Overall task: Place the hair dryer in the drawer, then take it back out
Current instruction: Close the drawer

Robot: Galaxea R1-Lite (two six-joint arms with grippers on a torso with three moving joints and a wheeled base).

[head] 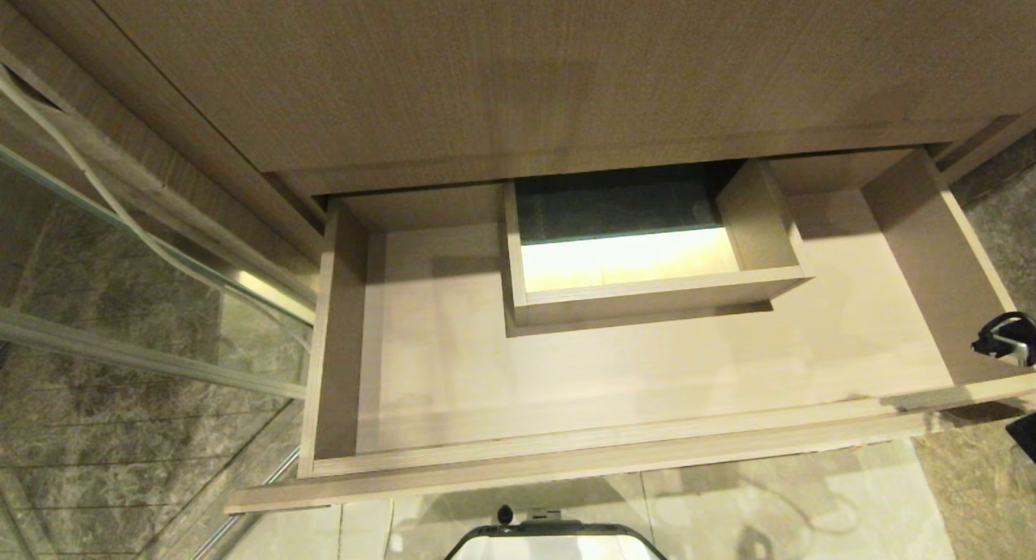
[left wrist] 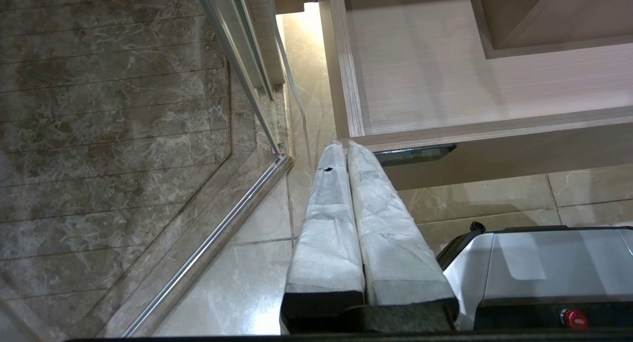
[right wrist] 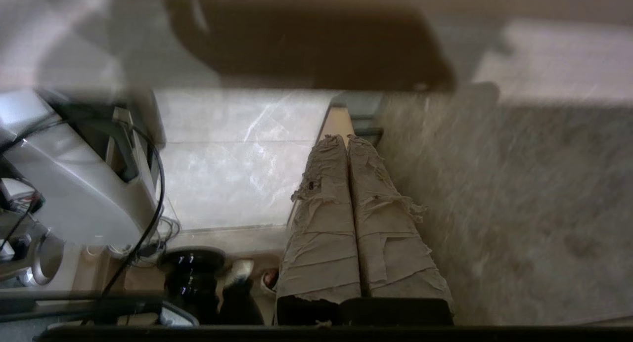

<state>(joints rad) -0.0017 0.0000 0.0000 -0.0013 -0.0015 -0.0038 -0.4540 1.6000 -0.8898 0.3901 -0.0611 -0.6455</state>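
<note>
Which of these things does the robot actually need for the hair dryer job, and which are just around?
For the job:
- drawer, pulled open; no hair dryer in sight
- right gripper, shut

Just around:
- left gripper, shut, parked near the drawer front
- glass shower partition
- tiled floor

Head camera looked steeply down into the open drawer (head: 615, 382) from close above. Left wrist camera faced its front left corner and floor tiles (left wrist: 237, 287), sharing that drawer; right wrist view was blurred.
</note>
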